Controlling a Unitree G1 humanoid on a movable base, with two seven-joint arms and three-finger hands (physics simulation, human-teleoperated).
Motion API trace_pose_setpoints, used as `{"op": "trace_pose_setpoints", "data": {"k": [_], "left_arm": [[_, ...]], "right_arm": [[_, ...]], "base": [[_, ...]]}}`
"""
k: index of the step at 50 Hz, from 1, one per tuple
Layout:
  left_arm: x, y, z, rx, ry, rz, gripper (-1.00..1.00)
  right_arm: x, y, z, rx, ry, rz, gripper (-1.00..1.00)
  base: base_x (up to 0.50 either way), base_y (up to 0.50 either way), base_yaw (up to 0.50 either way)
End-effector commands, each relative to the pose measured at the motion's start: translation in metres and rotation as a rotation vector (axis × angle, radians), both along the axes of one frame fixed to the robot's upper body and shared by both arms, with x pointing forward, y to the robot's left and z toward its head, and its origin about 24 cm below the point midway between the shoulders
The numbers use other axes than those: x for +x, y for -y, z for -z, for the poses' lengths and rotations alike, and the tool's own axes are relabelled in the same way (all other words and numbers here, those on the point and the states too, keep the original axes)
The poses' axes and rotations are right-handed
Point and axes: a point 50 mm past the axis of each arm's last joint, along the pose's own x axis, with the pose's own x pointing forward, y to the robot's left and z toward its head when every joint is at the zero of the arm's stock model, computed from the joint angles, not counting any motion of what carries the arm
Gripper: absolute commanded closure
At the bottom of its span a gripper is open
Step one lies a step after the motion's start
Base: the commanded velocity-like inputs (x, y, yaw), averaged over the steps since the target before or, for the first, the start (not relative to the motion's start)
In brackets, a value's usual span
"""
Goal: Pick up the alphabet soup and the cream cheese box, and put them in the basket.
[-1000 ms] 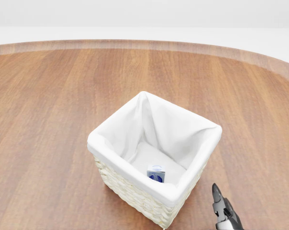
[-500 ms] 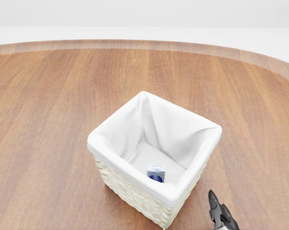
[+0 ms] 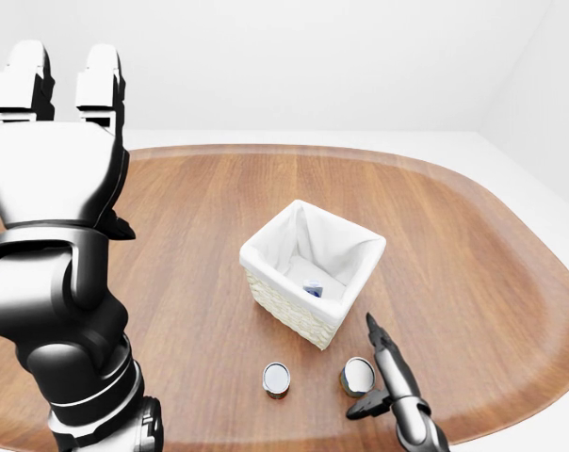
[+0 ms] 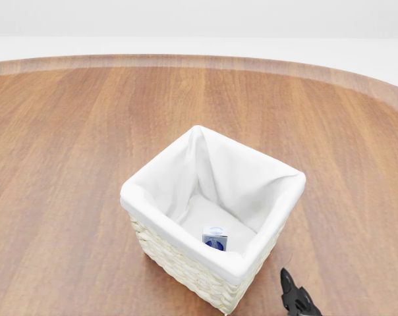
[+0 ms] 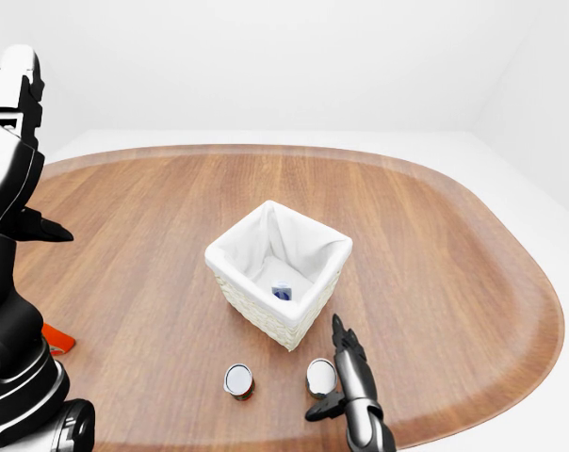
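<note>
The wicker basket [image 3: 286, 303] with a white cloth liner stands mid-table. A small blue-and-white cream cheese box [image 4: 215, 238] lies inside it. Two cans stand on the table below the basket in the left-eye view, one on the left [image 3: 276, 379] and one on the right [image 3: 358, 376]; their labels do not show, so I cannot tell which is the alphabet soup. My right hand [image 3: 381, 373] is open, its fingers just right of the right can and its thumb below it. My left hand [image 3: 63, 80] is raised high at the left, open and empty.
The round wooden table [image 3: 473, 273] ends in a curved edge far behind the basket. A small orange-red thing [image 5: 55, 341] lies at the left of the right-eye view, partly hidden behind my left arm.
In the head view my right hand has slid down toward the bottom edge, so less of it shows. The basket and the box have not moved.
</note>
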Motion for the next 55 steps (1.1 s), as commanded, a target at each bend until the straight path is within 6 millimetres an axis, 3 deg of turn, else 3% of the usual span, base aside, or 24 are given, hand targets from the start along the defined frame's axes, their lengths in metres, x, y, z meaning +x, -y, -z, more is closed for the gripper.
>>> {"op": "trace_pose_setpoints", "data": {"k": [1,39,40,41,42,43,44,47,55], "left_arm": [[0.0,0.0,0.0,0.0,0.001,0.0,-1.0],[-0.001,0.0,0.001,-0.002,-0.002,0.001,-1.0],[-0.001,0.0,0.001,0.0,0.001,-0.001,-1.0],[0.0,0.0,0.002,-0.003,-0.004,0.002,-1.0],[0.001,0.0,0.002,-0.005,-0.003,0.005,-1.0],[0.001,0.0,0.002,-0.005,-0.003,0.006,-1.0],[0.001,0.0,0.002,-0.005,-0.002,0.007,-1.0],[0.0,0.0,0.001,-0.002,-0.005,0.002,-1.0],[0.001,0.0,0.002,-0.004,-0.003,0.006,-1.0]], "right_arm": [[0.0,0.001,0.008,-0.027,-0.027,-0.004,-1.0],[0.0,0.001,0.023,-0.088,-0.076,-0.023,-1.0],[0.0,0.0,0.023,-0.094,-0.075,-0.026,-0.87],[0.0,0.0,0.023,-0.095,-0.075,-0.027,-0.49],[0.001,0.0,0.023,-0.093,-0.074,-0.026,-0.34],[0.001,0.0,0.023,-0.092,-0.073,-0.025,-0.04],[0.001,0.0,0.023,-0.096,-0.071,-0.026,0.38],[0.002,0.001,0.022,-0.093,-0.065,-0.021,1.0],[0.002,0.002,0.016,-0.075,-0.045,-0.013,1.0]], "base": [[0.0,0.0,0.0],[0.0,0.0,0.0],[0.0,0.0,0.0],[0.0,0.0,0.0],[0.0,0.0,0.0],[0.0,0.0,0.0],[0.0,0.0,0.0],[0.0,0.0,0.0],[0.0,0.0,0.0]]}}
